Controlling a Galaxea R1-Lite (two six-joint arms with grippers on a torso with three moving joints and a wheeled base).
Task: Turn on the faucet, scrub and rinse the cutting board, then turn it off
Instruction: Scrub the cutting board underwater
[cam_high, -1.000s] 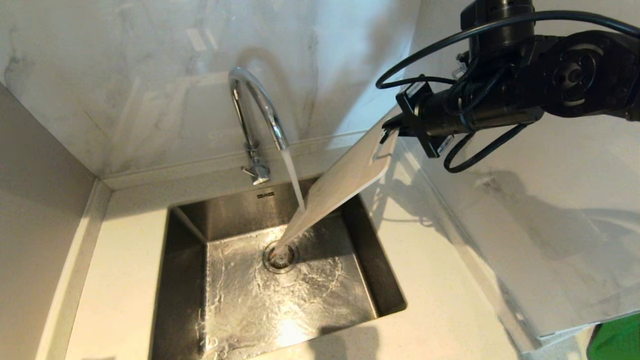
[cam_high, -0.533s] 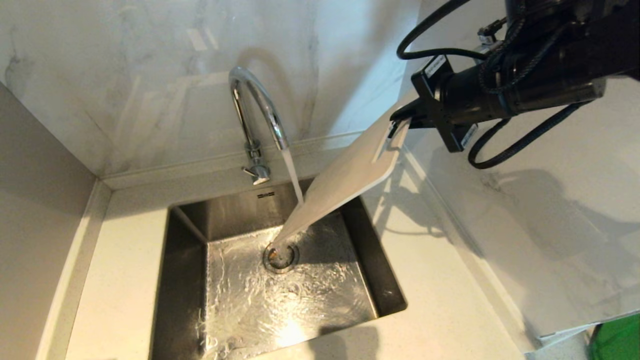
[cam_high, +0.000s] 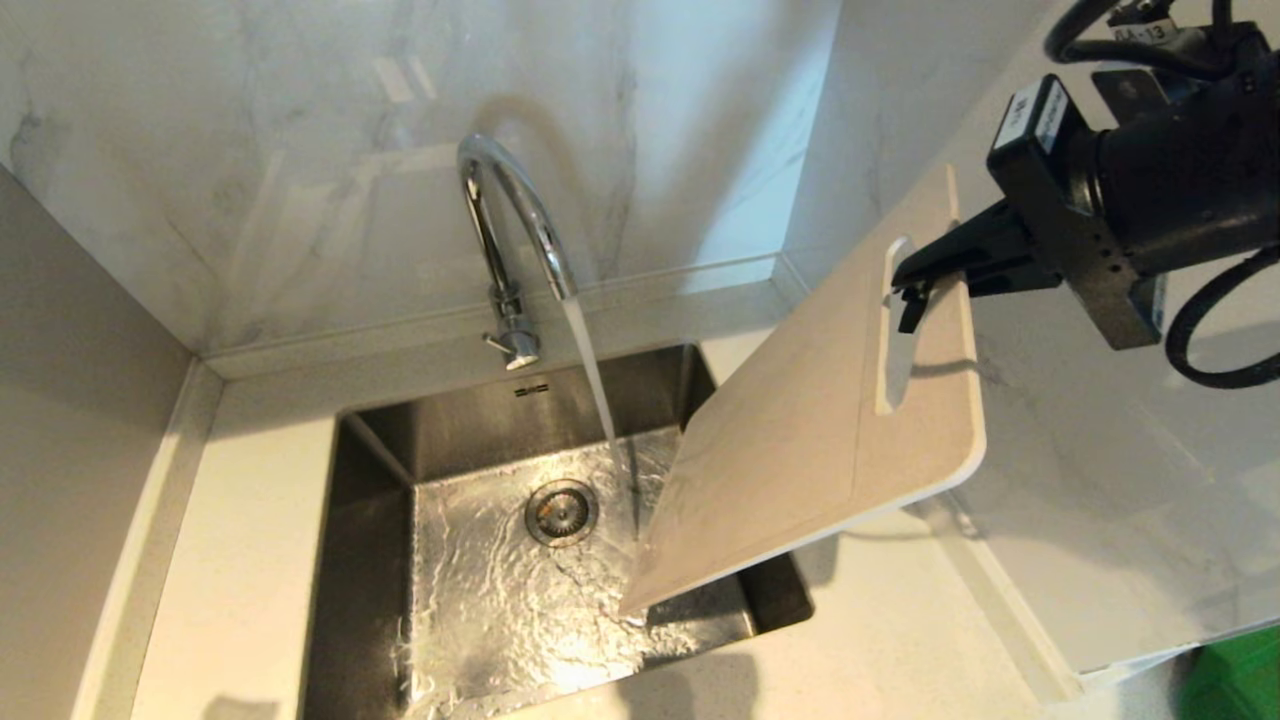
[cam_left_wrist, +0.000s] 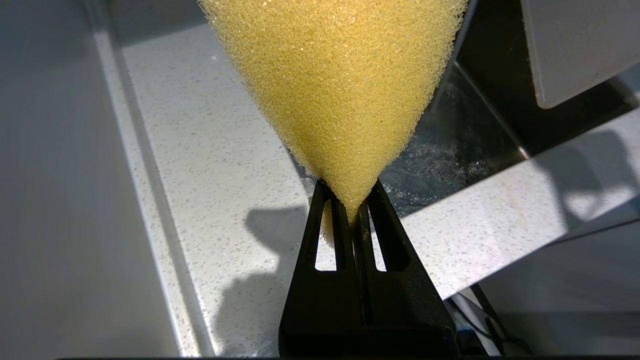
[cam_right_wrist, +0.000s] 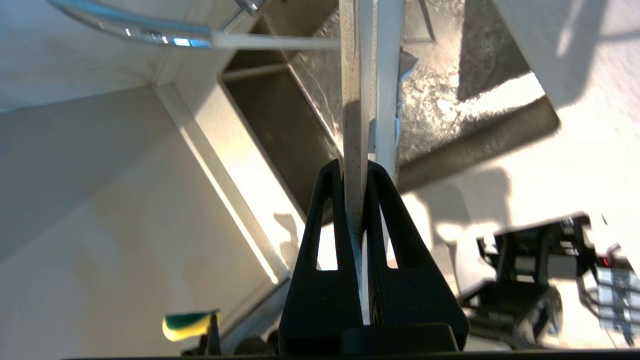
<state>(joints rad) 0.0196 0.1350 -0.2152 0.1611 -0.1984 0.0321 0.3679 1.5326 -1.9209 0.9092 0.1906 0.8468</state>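
While water runs from the faucet (cam_high: 515, 215), the right gripper (cam_high: 915, 285) jaws pinch the board (cam_high: 800, 460) at its slot end, tilted over the sink (cam_high: 380, 470); stiff, wet, probably slippery. Left gripper (cam_left_wrist: 350, 210) jaws clamp a soft sponge (cam_left_wrist: 340, 85).

Glossy chrome faucet (cam_high: 515, 230); matt plastic board (cam_high: 800, 460); wet steel sink (cam_high: 380, 500); porous foam sponge (cam_left_wrist: 335, 90); speckled stone counter (cam_high: 250, 560); polished marble wall (cam_high: 300, 150).

You see the faucet (cam_high: 515, 235) at the far edge of the sink (cam_high: 380, 520), with the cutting board (cam_high: 810, 440) tilted over the sink's right side.
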